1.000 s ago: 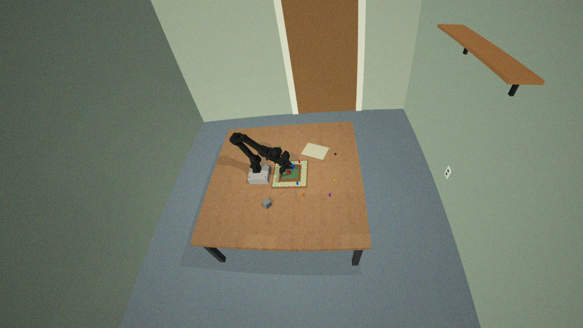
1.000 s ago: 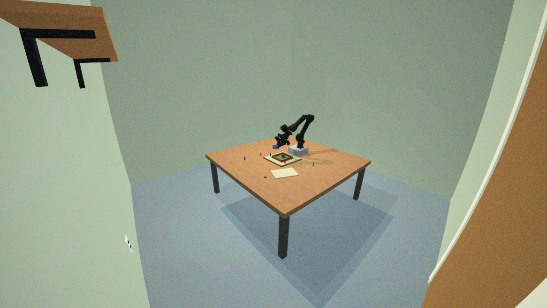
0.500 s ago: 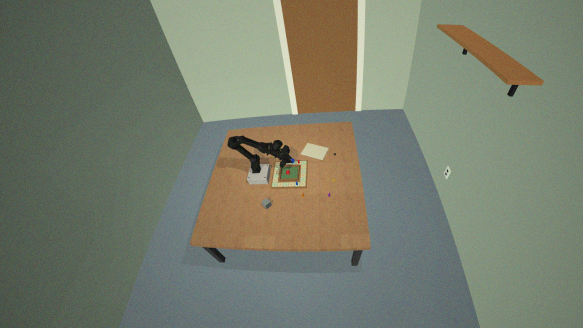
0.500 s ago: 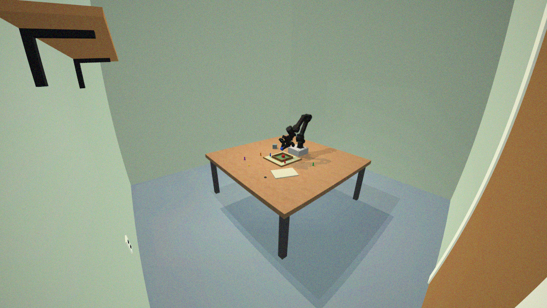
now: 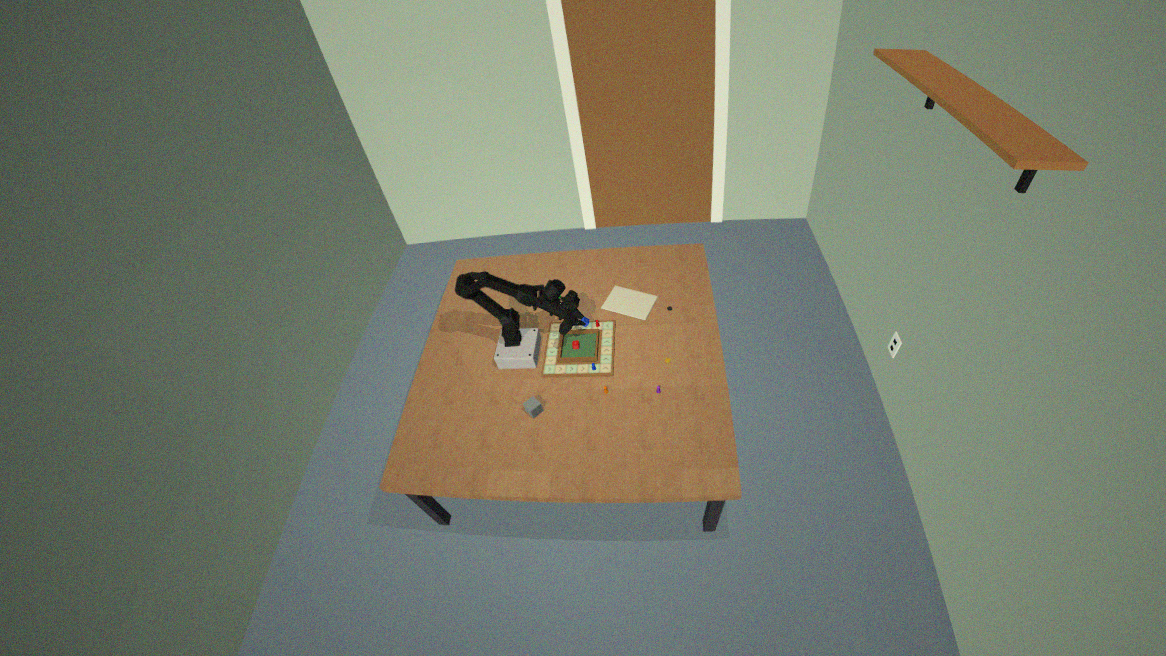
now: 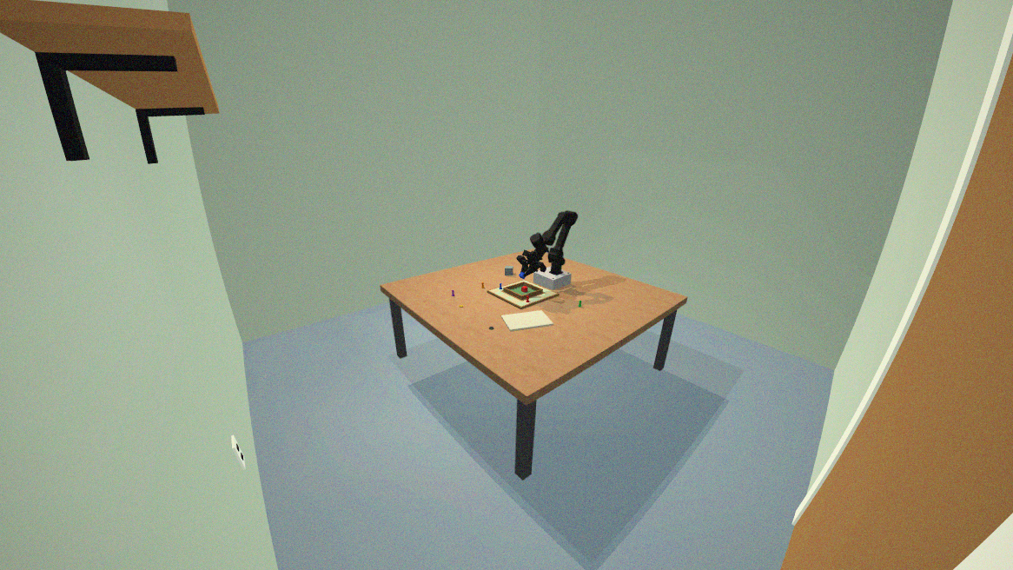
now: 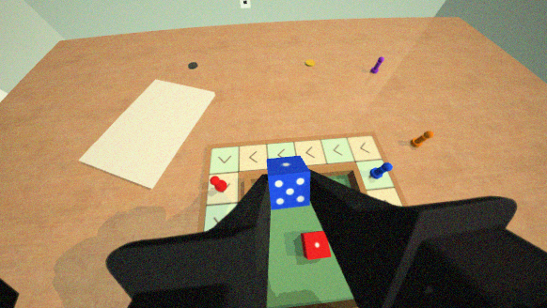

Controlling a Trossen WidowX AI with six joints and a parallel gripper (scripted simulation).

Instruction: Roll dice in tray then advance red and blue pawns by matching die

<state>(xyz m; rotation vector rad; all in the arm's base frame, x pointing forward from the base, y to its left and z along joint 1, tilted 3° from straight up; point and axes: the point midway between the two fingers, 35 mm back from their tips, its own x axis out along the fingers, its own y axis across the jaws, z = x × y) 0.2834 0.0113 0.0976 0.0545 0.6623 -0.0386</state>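
Pale green walls and a blue-grey floor surround a wooden table [image 5: 562,456] [image 6: 524,365] [image 7: 263,108], whose smooth, hard top carries faint shadows of the arm. A cream sheet [image 5: 629,301] [image 6: 526,320] [image 7: 150,133] is laid beyond the square board [image 5: 578,375] [image 6: 521,305] [image 7: 211,146], which is framed by arrowed spaces around a sunken green tray [image 5: 579,359] [image 6: 524,290] [image 7: 291,282].

Above the tray, the gripper [image 5: 580,326] [image 6: 525,273] [image 7: 286,177] is held with its fingers closed on the blue die [image 5: 585,322] [image 6: 521,275] [image 7: 289,189], pinched by opposite sides near the tips; five pips are shown on the face toward the wrist. On the green floor of the tray, the red die [image 5: 575,345] [image 6: 524,288] [image 7: 316,245] is seen lying, apart from the fingers.

The red pawn [image 5: 597,323] [image 6: 527,299] [image 7: 218,183] and the blue pawn [image 5: 593,367] [image 6: 500,286] [image 7: 381,170] are stood on opposite sides of the track. Both dice can be judged light, rigid and slick-faced, best gripped squarely on parallel faces. The slender pawns would likely be tipped by a nudge, so a centred, gentle hold around the neck is advised.
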